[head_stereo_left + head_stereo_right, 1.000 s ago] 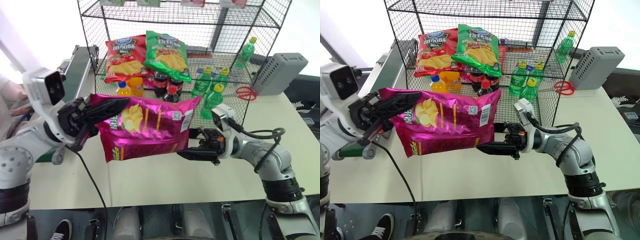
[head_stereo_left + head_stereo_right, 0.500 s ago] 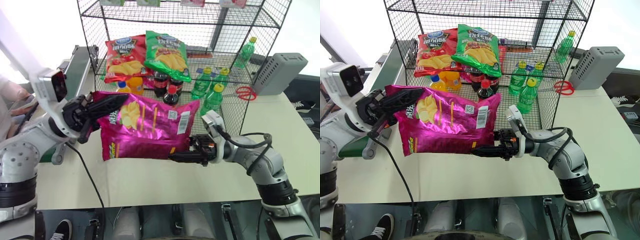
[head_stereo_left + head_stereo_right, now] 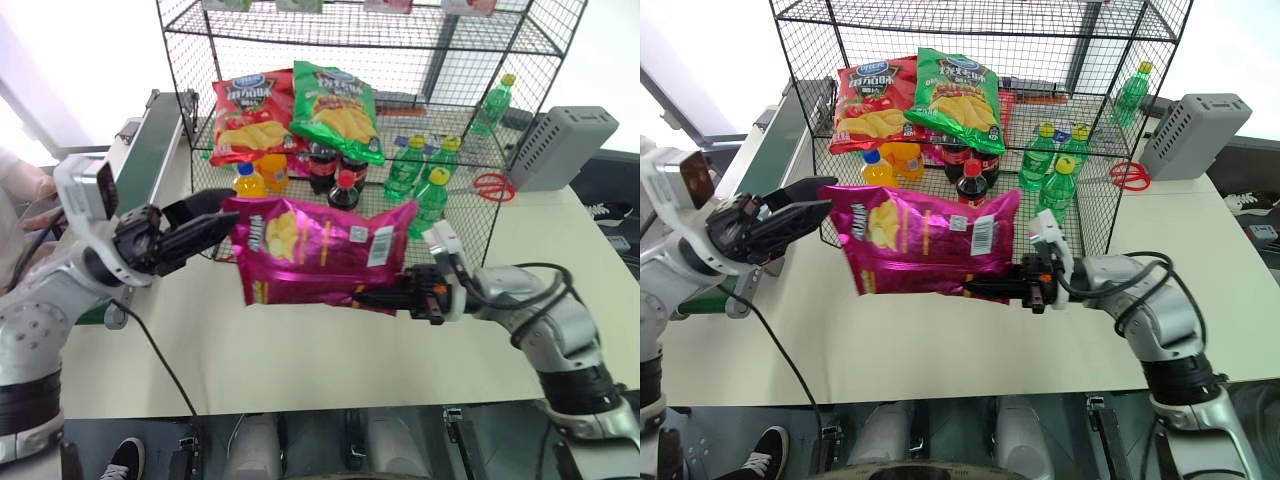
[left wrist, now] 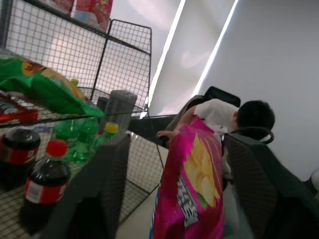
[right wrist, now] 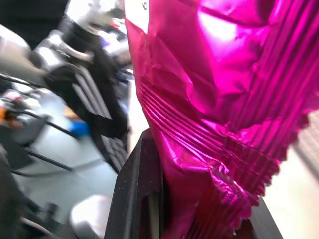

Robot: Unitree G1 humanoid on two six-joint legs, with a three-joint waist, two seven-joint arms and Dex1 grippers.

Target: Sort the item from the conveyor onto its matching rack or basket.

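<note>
**Supervisor:** Where is the item, and who has it?

**Me:** The pink chip bag (image 3: 320,252) hangs in the air above the worktop (image 3: 300,350), just in front of the black wire rack (image 3: 520,60). My right end effector (image 3: 372,297) is clenched on the bag's crimped lower edge; the right wrist view shows the foil pinched between the two black fingers. My left end effector (image 3: 205,222) is released, fingers spread, just beside the bag's other end and not touching it.

**Supervisor:** So how far along are we?

**Me:** I judge the pickup finished: the bag is off the conveyor (image 3: 150,140), which sits well apart on my left. The bag is carried by one arm only. What remains is the sort itself. The red bag (image 3: 245,117) and green bag (image 3: 335,110) already lie on the rack's chip tier, above the bottles, and I read that as the matching spot. The pink bag is not yet on any tier.
</note>
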